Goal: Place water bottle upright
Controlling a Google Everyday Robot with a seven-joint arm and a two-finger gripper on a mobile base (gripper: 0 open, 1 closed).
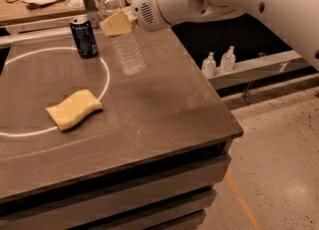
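Observation:
The water bottle (127,50) is clear and ribbed. It hangs nearly upright in my gripper (117,22), which is shut on its upper part. Its base is close to the brown table top (164,104), near the right edge of the white circle (105,77). My white arm reaches in from the upper right. The bottle's cap end sticks up above the tan fingers (118,23).
A dark blue soda can (83,37) stands left of the bottle, at the circle's far edge. A yellow sponge (74,109) lies inside the circle. Two small white pump bottles (218,60) stand on a ledge to the right. A cluttered bench lies behind.

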